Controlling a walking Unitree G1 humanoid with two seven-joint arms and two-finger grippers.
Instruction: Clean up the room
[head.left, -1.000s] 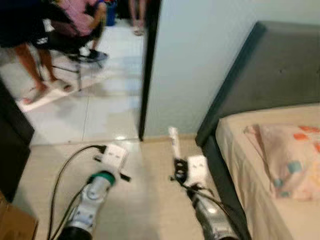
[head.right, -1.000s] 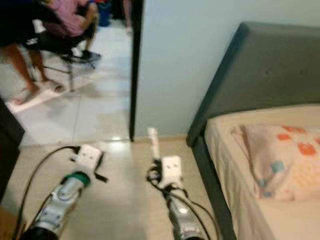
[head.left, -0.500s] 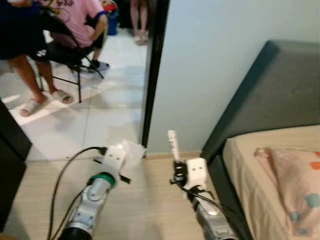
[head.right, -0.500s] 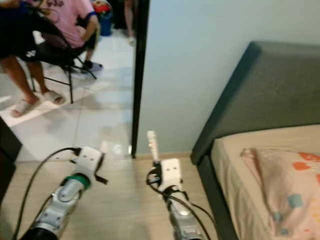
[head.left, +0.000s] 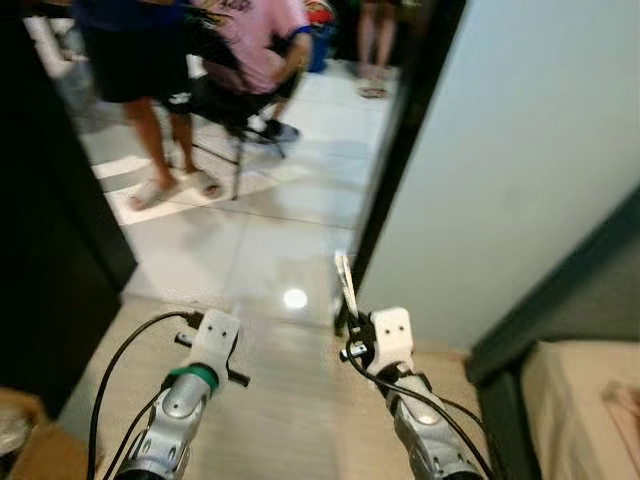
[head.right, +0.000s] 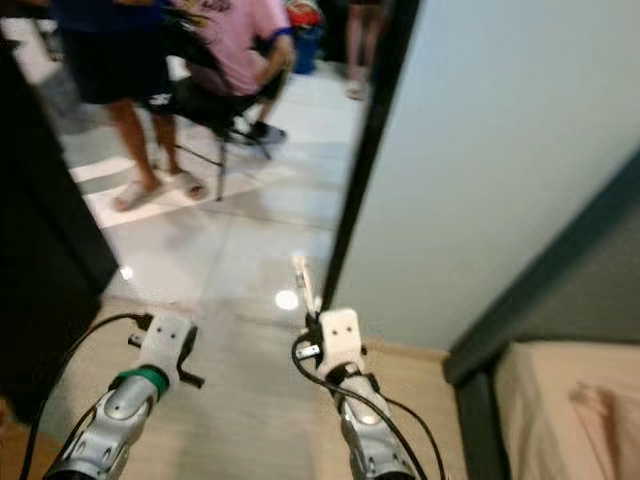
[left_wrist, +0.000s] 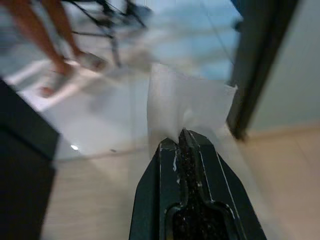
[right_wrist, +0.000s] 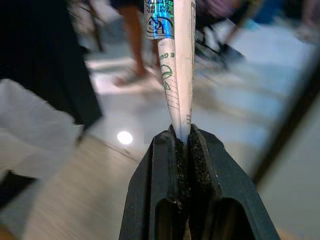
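Note:
My left gripper (left_wrist: 182, 134) is shut on a crumpled white tissue (left_wrist: 187, 102) that sticks out past its tips. In the right wrist view, my right gripper (right_wrist: 181, 132) is shut on a flattened white wrapper (right_wrist: 175, 50) with green print and a shiny blue label. In the left eye view both silver arms reach forward over the beige floor, the left arm (head.left: 185, 395) beside the right arm (head.left: 415, 420). The wrapper (head.left: 344, 280) stands up from the right hand, in front of the doorway.
A dark door frame (head.left: 400, 140) opens onto a white tiled room with a person seated on a chair (head.left: 250, 50) and another person standing (head.left: 150, 130). Dark furniture (head.left: 50, 250) stands at the left, a cardboard box (head.left: 30, 450) below it. The grey bed frame (head.left: 560, 310) runs along the right.
The camera has swung left toward the doorway, so the bed and pillow have slid off to the right. Both grippers keep their hold on the tissue and the wrapper.

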